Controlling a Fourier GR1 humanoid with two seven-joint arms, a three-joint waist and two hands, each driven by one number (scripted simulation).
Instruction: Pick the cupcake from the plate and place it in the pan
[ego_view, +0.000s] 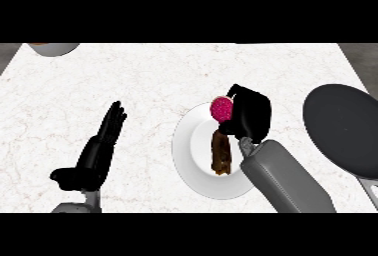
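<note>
Cupcake (221, 109): pink-topped, at the far edge of the white plate (193, 165), still over the plate and not lifted clear as far as this view shows. A dark brown shape lies on the plate just near of it; that is another item, not the cupcake's shadow.

Right hand (249, 116): over the plate's far-right part, directly against the cupcake's right side. Its fingers are curled down toward the cupcake, and the thumb side appears to meet the pink top, so I judge them closed round it, though the contact is partly hidden by the hand itself.

Left hand (103, 142): resting on the left of the surface (148, 70), well apart from the plate, fingers straight and held together, pointing far. It holds nothing.

Pan (343, 130): dark and round, at the right edge of the view, its handle running toward the near right. Nothing lies in it.

Bowl (53, 48): a pale vessel at the far left corner, cut by the view's edge, no part of the task.

Done: the reach to the plate, and by my judgement the grasp.

Left: lifting the cupcake off the plate, carrying it right across the gap to the pan, setting it inside and letting go.

Progress: early, roughly the first third; the pan is near the plate, so the carry should be short.
</note>
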